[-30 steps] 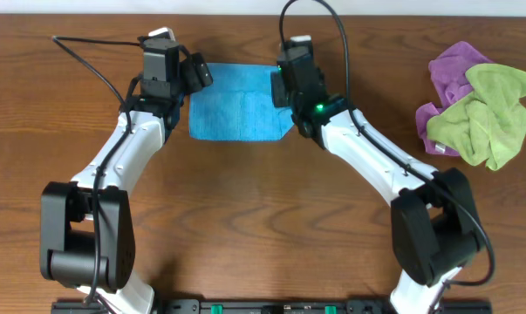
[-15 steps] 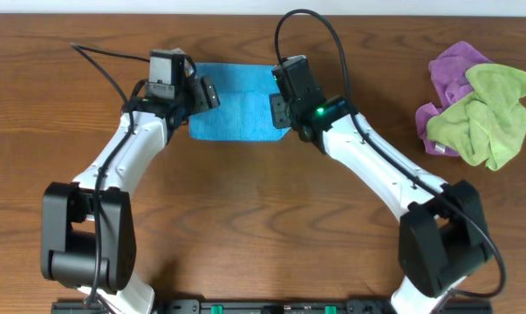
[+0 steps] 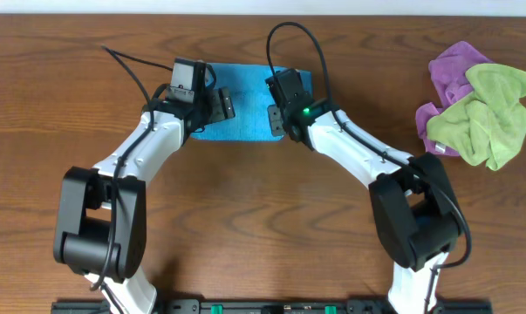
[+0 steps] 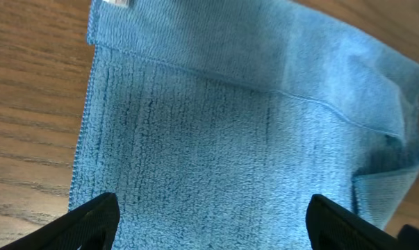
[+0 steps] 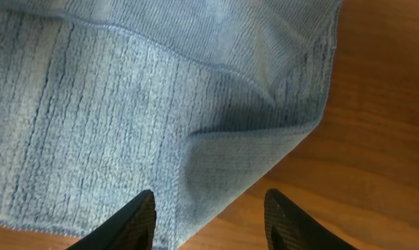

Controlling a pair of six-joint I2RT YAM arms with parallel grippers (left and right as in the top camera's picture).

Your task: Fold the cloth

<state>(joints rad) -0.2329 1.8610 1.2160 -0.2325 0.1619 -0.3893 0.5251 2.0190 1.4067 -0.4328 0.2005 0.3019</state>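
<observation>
While the task is calling for a fold, the blue cloth [image 3: 245,98] is lying flat at 12 o'clock on the table [image 3: 263,218], spreading as a wide rectangle between the two arms. A hem line is running across it in both wrist views, so it is probably lying doubled over once, though I cannot tell for sure.

At its 9 o'clock side the left gripper [image 4: 216,228] is hovering over the pile, jaws standing wide apart and gripping nothing. At its 4 o'clock corner the right gripper [image 5: 212,221] is hanging low with its jaws about half apart. The rumpled, slightly lifted corner is lying below the open fingers [image 5: 136,222], but they are not pinching it yet.

By my reading, the arms are lining up to grab the cloth for a fold. The next move is asking both sets of jaws to drop onto the edge, close on all layers together, then lift and carry evenly so the cloth is not skewing.

Well apart, at 2 o'clock, a green cloth [image 3: 494,122] is lying bunched on a purple cloth [image 3: 454,70].
</observation>
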